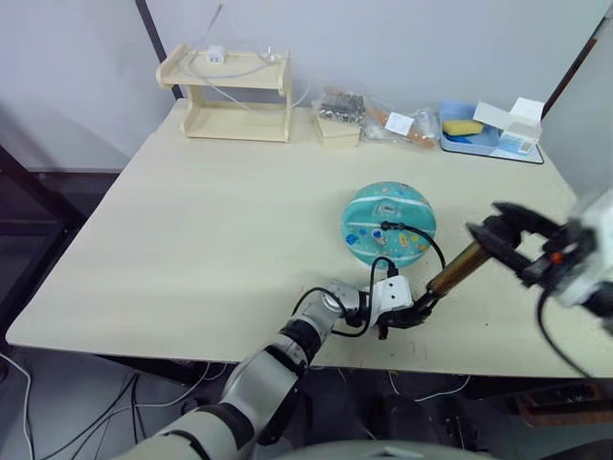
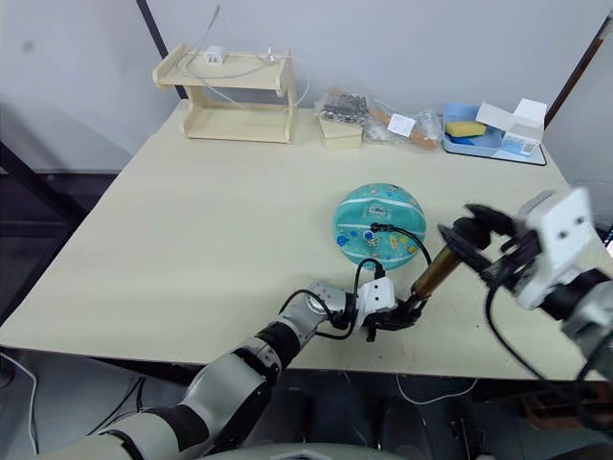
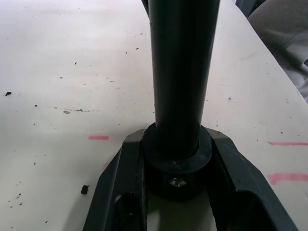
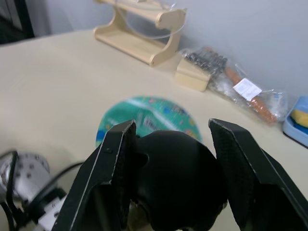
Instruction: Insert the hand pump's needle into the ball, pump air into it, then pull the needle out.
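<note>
The teal ball [image 1: 390,223], round, rests on the table right of centre. The hand pump [image 1: 455,271] is held slanted above the table near the front edge, amber cylinder showing. Its black hose [image 1: 428,241] loops up to a small black fitting [image 1: 385,226] pressed on the ball; the needle's pin is hidden there. My left gripper [image 1: 407,316] is shut on the pump's lower black end cap [image 3: 177,159], with a finger [image 3: 120,178] on each side. My right gripper [image 1: 508,235] is shut on the black handle [image 4: 175,178] at the pump's upper end, to the right of the ball.
A wooden rack [image 1: 230,91] stands at the back left. Plastic bags [image 1: 369,115], a small wooden block [image 1: 337,131], a blue tray [image 1: 469,137] and a white box [image 1: 514,125] line the back edge. Red marks [image 3: 98,137] dot the table near the front edge.
</note>
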Robot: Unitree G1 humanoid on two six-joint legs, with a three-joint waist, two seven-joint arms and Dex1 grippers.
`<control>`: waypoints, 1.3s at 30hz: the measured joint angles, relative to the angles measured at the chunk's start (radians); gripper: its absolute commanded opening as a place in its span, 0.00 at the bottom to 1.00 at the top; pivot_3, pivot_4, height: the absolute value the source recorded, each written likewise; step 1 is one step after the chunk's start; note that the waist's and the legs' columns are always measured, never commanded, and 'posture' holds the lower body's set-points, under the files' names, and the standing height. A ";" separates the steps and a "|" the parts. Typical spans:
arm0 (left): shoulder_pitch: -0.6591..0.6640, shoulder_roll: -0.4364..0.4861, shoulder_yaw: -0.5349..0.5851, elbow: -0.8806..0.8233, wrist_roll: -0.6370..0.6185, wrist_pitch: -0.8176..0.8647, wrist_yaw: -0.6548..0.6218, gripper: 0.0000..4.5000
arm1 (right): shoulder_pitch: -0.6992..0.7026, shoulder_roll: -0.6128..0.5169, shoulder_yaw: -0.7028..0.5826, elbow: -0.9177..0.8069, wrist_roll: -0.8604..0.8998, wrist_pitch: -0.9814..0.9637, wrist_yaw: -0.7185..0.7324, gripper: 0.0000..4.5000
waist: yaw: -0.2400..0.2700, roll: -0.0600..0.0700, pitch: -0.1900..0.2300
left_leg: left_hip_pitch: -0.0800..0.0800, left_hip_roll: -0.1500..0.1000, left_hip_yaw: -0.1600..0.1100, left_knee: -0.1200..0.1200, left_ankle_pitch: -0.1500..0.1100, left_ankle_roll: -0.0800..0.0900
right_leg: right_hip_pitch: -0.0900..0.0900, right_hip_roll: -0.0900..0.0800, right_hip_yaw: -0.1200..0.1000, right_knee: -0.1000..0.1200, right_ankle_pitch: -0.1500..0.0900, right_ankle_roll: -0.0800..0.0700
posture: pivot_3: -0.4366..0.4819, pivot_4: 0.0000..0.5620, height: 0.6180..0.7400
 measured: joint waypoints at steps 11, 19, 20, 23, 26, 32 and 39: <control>0.007 0.015 0.000 -0.002 0.006 0.014 -0.001 0.24 | 0.070 0.189 0.338 0.163 -0.425 -0.289 0.092 0.43 | -0.016 -0.004 -0.014 | 0.007 0.008 -0.001 -0.002 0.000 -0.001 | 0.005 0.002 0.000 -0.001 0.000 0.000 | 0.48 0.27 1.00; -0.008 -0.009 0.000 -0.019 0.003 0.005 -0.013 0.24 | 0.050 0.024 0.010 0.042 -0.092 -0.030 0.098 0.43 | -0.002 0.017 0.008 | 0.001 -0.003 0.001 -0.002 0.000 0.000 | 0.002 -0.004 0.002 -0.002 0.000 0.000 | 0.48 0.27 1.00; -0.009 -0.011 0.001 -0.020 0.001 0.005 -0.014 0.24 | 0.029 -0.019 -0.056 0.028 -0.011 0.007 0.091 0.43 | 0.000 0.018 0.012 | 0.001 -0.004 0.001 -0.002 0.000 0.000 | 0.002 -0.004 0.003 -0.002 0.000 0.000 | 0.48 0.27 1.00; -0.009 -0.015 0.000 -0.021 -0.001 0.001 -0.016 0.24 | -0.020 -0.151 -0.227 0.012 0.209 0.101 0.063 0.43 | 0.008 0.017 0.019 | -0.001 -0.004 0.001 -0.002 0.000 0.000 | 0.001 -0.004 0.002 -0.002 0.000 0.000 | 0.48 0.27 1.00; -0.009 -0.019 0.000 -0.020 -0.001 -0.002 -0.018 0.24 | -0.073 -0.275 -0.391 0.021 0.402 0.184 0.041 0.43 | 0.009 0.017 0.020 | -0.005 -0.005 0.001 -0.001 0.000 0.000 | -0.002 -0.005 0.000 -0.002 0.001 0.000 | 0.48 0.27 1.00; -0.011 -0.025 -0.002 -0.020 -0.001 -0.009 -0.021 0.24 | -0.134 -0.427 -0.543 0.078 0.589 0.351 0.030 0.43 | 0.012 0.017 0.021 | -0.016 -0.006 0.003 0.003 0.000 0.000 | -0.011 -0.005 0.000 0.000 0.005 0.000 | 0.48 0.27 1.00; -0.009 -0.022 -0.002 -0.012 0.004 -0.010 -0.020 0.24 | -0.059 -0.183 -0.448 0.036 0.418 0.275 0.030 0.43 | 0.011 0.009 0.015 | -0.013 -0.006 0.001 0.002 0.000 0.001 | -0.009 -0.004 -0.001 0.001 0.005 0.001 | 0.48 0.27 1.00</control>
